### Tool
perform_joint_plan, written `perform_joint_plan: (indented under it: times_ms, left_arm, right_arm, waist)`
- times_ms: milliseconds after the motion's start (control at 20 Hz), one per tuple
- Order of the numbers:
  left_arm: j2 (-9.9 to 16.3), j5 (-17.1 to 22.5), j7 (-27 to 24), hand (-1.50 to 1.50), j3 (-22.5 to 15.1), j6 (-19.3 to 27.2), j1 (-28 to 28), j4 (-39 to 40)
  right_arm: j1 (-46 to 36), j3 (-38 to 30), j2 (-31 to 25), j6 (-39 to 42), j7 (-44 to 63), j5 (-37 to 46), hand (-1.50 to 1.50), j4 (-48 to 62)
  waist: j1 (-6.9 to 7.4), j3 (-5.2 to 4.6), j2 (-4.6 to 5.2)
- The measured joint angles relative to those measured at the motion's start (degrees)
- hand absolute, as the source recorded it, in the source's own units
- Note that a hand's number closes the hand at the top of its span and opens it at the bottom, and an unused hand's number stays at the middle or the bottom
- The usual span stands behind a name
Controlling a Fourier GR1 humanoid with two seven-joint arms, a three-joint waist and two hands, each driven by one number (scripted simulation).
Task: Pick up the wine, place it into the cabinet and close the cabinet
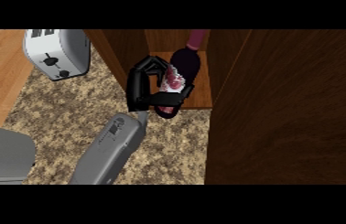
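Observation:
The wine bottle (pixel 184 65) is dark, with a white and red label and a purplish neck pointing into the cabinet. It lies tilted over the front of the wooden cabinet shelf (pixel 199 96), its base still out over the shelf's edge. My left hand (pixel 143 87) is shut on the bottle's lower body, fingers curled over its left side and thumb across it. The open cabinet door (pixel 277 104) is the large dark brown panel on the right. Of my left arm the grey forearm (pixel 13 157) shows at the lower left; its hand is on the bottle.
A silver toaster (pixel 57 53) stands on the speckled counter (pixel 61 118) at the upper left. The cabinet's left wall (pixel 121 47) rises just beside my left hand. A wooden strip (pixel 10 77) borders the counter at the far left.

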Motion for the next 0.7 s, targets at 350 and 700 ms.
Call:
perform_joint_plan:
  times_ms: [350, 700]
  left_arm:
    - [-0.20, 3.67, -0.93, 1.50, 1.93, -1.03, -6.09, 8.14]
    - [-0.02, 5.26, -2.80, 1.50, 4.32, -2.31, -12.80, 18.41]
  right_arm:
    - [0.01, -0.28, -0.32, 0.26, -0.60, -0.02, -1.50, 0.22]
    - [0.55, 0.65, 0.39, 0.27, -1.46, -0.07, -1.50, 0.47]
  waist:
    - [-0.37, 0.00, 0.08]
    - [-0.62, 0.01, 0.17]
